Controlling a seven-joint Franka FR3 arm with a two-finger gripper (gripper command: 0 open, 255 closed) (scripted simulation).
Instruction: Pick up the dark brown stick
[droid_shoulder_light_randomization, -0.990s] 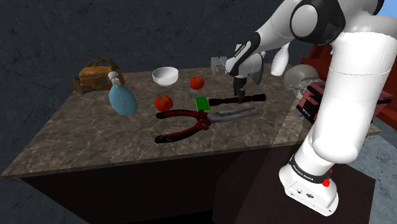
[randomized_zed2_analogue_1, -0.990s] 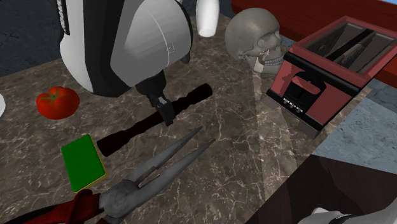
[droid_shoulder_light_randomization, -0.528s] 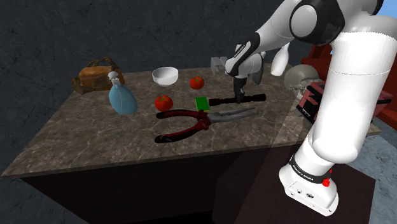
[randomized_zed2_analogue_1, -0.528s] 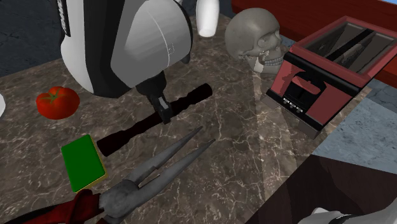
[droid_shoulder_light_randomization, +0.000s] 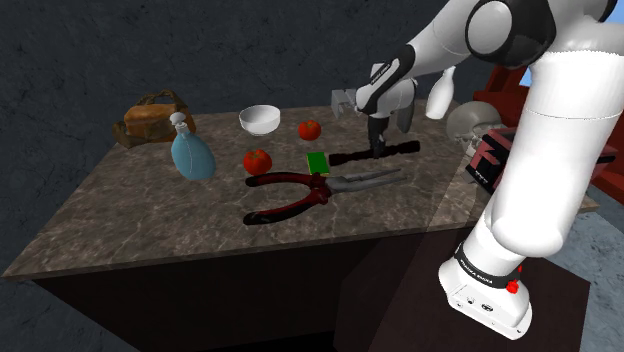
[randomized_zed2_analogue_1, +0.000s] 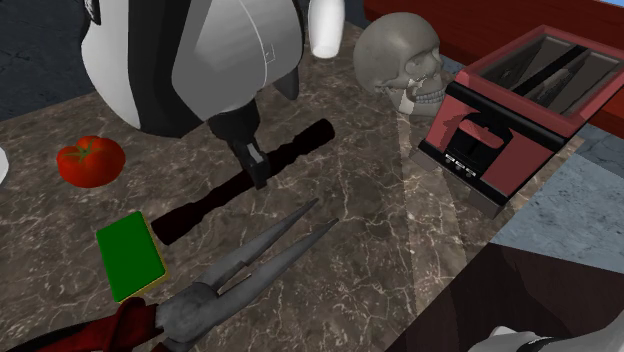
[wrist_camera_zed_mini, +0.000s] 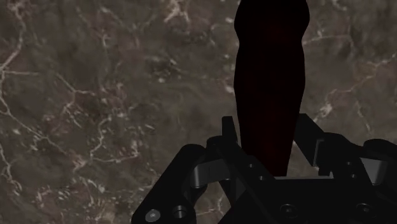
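Observation:
The dark brown stick (randomized_zed2_analogue_1: 205, 203) is a long knobbed rod lying slantwise on the marble table (randomized_zed2_analogue_1: 350, 250), between the green block and the skull. My black gripper (randomized_zed2_analogue_1: 258, 174) comes down from above and is shut on the stick near its middle. In the shoulder view the gripper (droid_shoulder_light_randomization: 378, 149) clasps the stick (droid_shoulder_light_randomization: 400, 148) behind the pliers. In the wrist view the stick (wrist_camera_zed_mini: 270, 76) runs away from the hand, clasped between the two fingers (wrist_camera_zed_mini: 231, 136). The stick's end toward the skull looks slightly raised.
Red-handled pliers (droid_shoulder_light_randomization: 300, 192) lie in front of the stick, with a green block (randomized_zed2_analogue_1: 130, 255) beside them. Two tomatoes (droid_shoulder_light_randomization: 257, 160), a white bowl (droid_shoulder_light_randomization: 260, 119), a blue bottle (droid_shoulder_light_randomization: 190, 150) and a brown bag (droid_shoulder_light_randomization: 152, 117) stand further left. A skull (randomized_zed2_analogue_1: 400, 60) and a red toaster (randomized_zed2_analogue_1: 510, 110) stand close by.
The fingers have shut on the stick. The hand has then risen a little, and the stick's end near the skull has come up with it.

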